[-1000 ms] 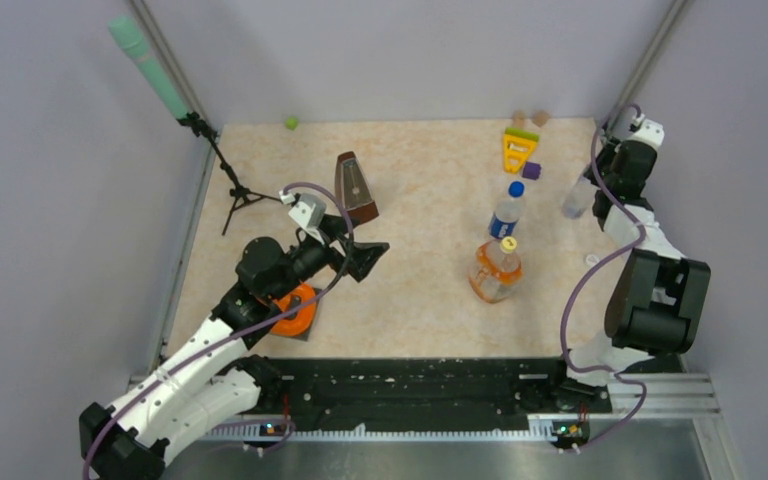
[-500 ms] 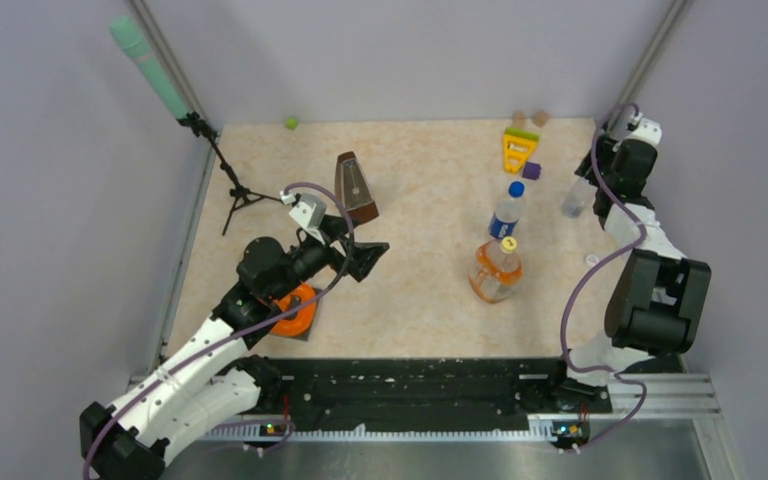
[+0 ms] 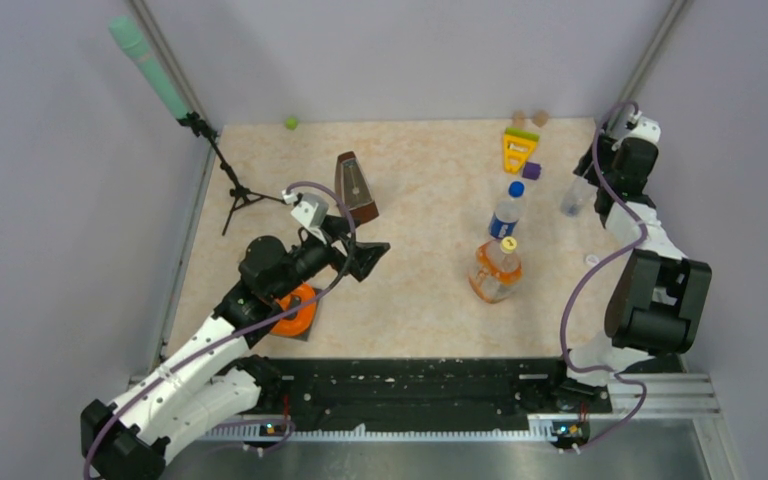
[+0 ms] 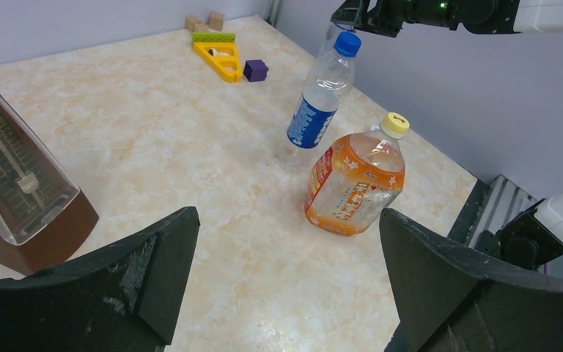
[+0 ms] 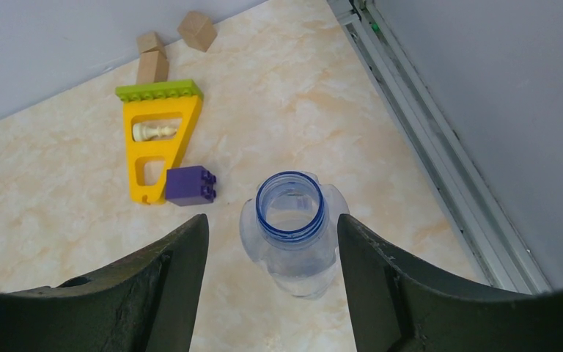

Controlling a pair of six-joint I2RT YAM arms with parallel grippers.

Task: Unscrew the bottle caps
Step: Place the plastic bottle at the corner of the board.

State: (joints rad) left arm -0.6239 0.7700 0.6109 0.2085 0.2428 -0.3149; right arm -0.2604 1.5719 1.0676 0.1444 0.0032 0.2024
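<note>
Right wrist shows a clear plastic bottle [image 5: 293, 258], round mouth apparently uncapped.

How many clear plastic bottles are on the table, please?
3: an uncapped slim bottle far right; a blue-capped slim blue-labelled bottle centre-right; a yellow-capped squat orange-tinted bottle just nearer the arms.

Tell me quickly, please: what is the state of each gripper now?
Left gripper: open, holding nothing.
Right gripper: open, around the uncapped bottle, not gripping it.
</note>
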